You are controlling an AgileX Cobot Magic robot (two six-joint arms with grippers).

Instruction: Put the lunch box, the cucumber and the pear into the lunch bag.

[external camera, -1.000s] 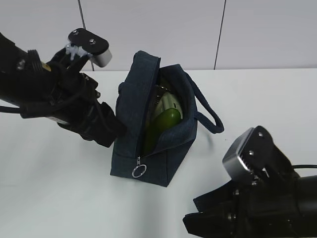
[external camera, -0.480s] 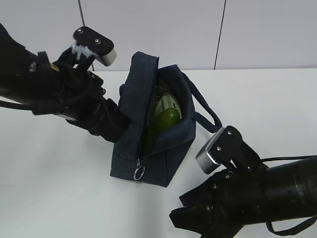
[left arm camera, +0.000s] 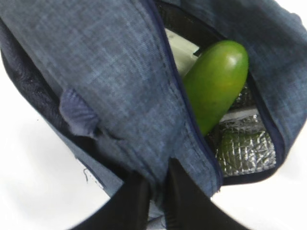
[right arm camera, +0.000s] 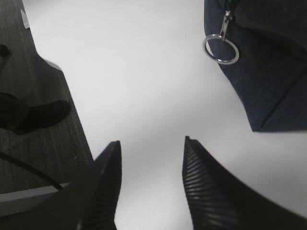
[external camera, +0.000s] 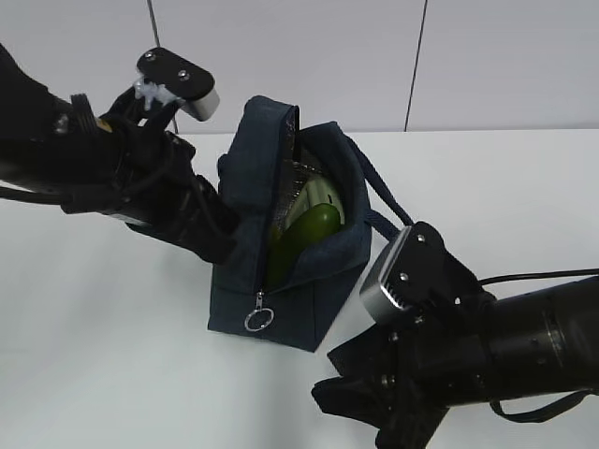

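Left wrist view: my left gripper [left arm camera: 152, 191] pinching lunch bag [left arm camera: 120, 91] flap, bracing mouth open. Cucumber [left arm camera: 216, 84] and lunch box [external camera: 307, 194] inside bag; pear unseen. My right gripper [right arm camera: 151, 165] parted, empty, beside bag's ring pull [right arm camera: 220, 49].

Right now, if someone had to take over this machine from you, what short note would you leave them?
Left gripper: fingers shut on the bag's fabric edge beside the opening.
Right gripper: open, empty, above the table near the ring pull.
Cucumber and lunch box are in the bag, which is unzipped.
Pear: not visible; check whether it is under them.
Left: confirm the pear.
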